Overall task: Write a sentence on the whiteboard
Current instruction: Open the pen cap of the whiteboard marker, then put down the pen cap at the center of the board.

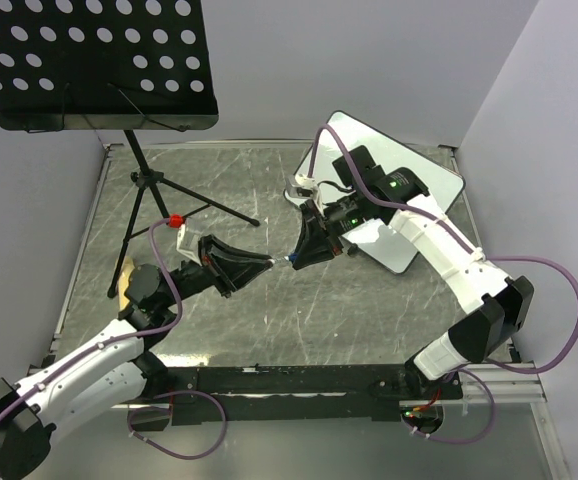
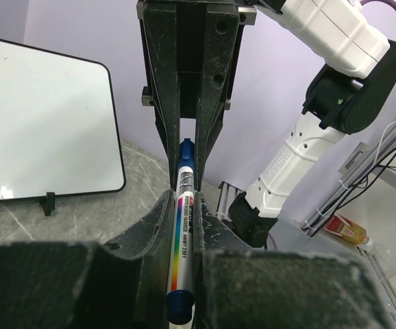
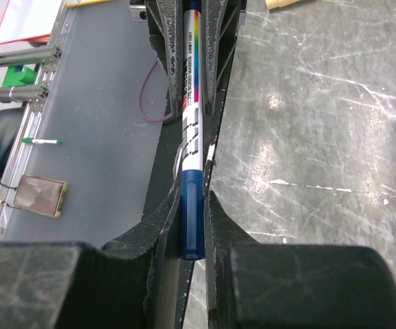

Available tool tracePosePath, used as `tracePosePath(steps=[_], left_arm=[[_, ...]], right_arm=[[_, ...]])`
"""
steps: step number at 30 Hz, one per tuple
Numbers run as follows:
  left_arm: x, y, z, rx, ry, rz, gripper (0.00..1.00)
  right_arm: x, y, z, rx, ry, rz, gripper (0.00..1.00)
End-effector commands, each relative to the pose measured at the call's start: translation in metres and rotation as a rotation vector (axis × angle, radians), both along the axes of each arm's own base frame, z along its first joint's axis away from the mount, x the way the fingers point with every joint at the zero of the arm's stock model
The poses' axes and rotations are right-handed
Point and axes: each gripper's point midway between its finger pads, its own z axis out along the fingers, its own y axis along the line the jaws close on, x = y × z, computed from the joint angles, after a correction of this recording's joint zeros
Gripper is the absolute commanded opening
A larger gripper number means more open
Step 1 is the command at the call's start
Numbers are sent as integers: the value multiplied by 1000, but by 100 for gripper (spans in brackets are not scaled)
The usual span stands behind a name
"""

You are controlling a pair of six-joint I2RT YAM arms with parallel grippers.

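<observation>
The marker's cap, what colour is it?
Dark blue. The cap shows best in the right wrist view.

Music stand (image 1: 89, 60): black perforated tray on a thin pole, tripod legs spread over the table's rear left; red knob (image 1: 176, 218) near the legs. Table (image 1: 269, 310): grey marbled top, scratched. Beige wooden piece (image 1: 121, 292) at the left edge. Small bottle (image 2: 349, 232): yellow-orange, lying off-table among cables.
</observation>
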Motion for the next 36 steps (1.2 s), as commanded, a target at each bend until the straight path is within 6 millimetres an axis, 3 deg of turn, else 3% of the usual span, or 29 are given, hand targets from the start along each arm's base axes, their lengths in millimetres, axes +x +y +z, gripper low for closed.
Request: tracePosePath(steps=[1, 7, 11, 14, 15, 22, 26, 29, 30, 31, 32, 36], left_arm=[[-2, 2, 20, -54, -51, 8, 1], [-3, 1, 14, -47, -37, 1, 1], [0, 5, 17, -54, -36, 34, 1], [2, 18, 27, -46, -76, 95, 1], [6, 21, 20, -16, -63, 119, 1], [6, 53, 24, 40, -83, 220, 1], [4, 59, 19, 75, -87, 233, 1], [5, 59, 14, 100, -80, 239, 1], [7, 60, 15, 104, -77, 248, 1], [10, 60, 10, 118, -62, 257, 1], [14, 62, 9, 120, -52, 283, 1], [33, 69, -3, 111, 30, 371, 1]], right_arm=[[-6, 16, 3, 62, -15, 68, 0], [-8, 17, 7, 75, -6, 80, 0], [0, 15, 3, 53, -18, 57, 0], [6, 6, 0, 63, -9, 28, 0], [8, 3, -2, 63, -14, 20, 0], [11, -16, -17, 41, -38, -27, 0], [10, -25, -26, 47, -36, -10, 0], [21, -31, -54, -32, -77, -37, 0], [24, -34, -77, -91, -64, -61, 0], [39, -32, -91, -106, -110, -90, 1], [46, -42, -122, -223, -106, -148, 4], [81, -54, -176, -412, -107, -339, 16]])
